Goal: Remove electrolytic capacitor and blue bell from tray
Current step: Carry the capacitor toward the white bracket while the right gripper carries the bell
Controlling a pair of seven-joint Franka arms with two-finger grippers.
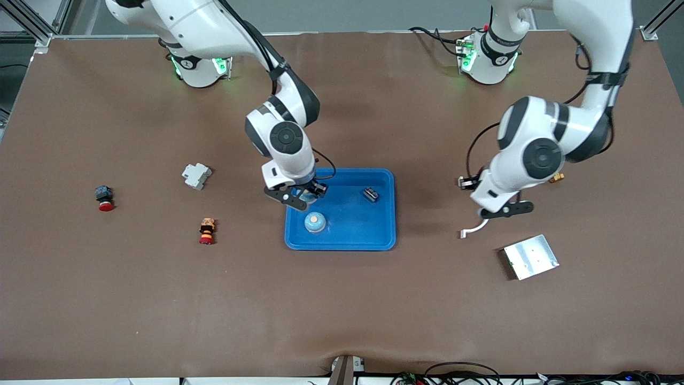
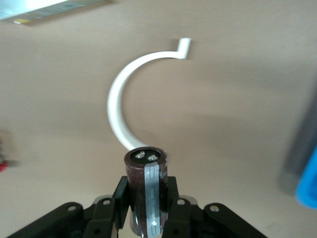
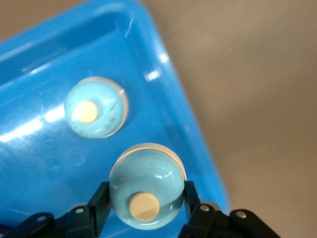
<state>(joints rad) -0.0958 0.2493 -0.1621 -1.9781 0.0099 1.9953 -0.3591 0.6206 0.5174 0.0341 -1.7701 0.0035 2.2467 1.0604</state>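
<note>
Holding one of two bells point(image 3: 146, 188), right tool point(image 3: 146, 206); left tool point(image 2: 146, 210) grips one capacitor point(image 2: 147, 191).

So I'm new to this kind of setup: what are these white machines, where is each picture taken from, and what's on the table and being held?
They are two robot arms bolted to a brown table, each ending in a two-finger pincer. The big picture looks down from across the table; the other two come from cameras on the arms' wrists.

The right pincer is over the blue tray, shut on a pale blue bell. A second bell and a small dark part already lie in the tray.

The left pincer, shut on a dark capacitor, is over bare table near a white curved clip and a metal plate.

Toward the right arm's end lie a grey block and two red-capped buttons.
</note>
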